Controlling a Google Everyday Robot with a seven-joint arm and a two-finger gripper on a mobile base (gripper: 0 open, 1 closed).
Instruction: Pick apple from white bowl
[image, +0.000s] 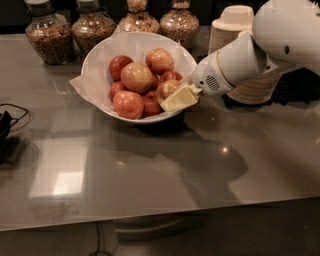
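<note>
Apple (167, 89) sits on the right side of the white bowl (93, 62). Gripper (176, 98) is against it at the rim; grip state can't tell. Prob firm, smooth, heavyish, rolls easily. Take across widest part.

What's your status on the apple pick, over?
Gripper at right rim of bowl, against the apple. Apple in the bowl, not lifted. Other apples packed close beside it.
</note>
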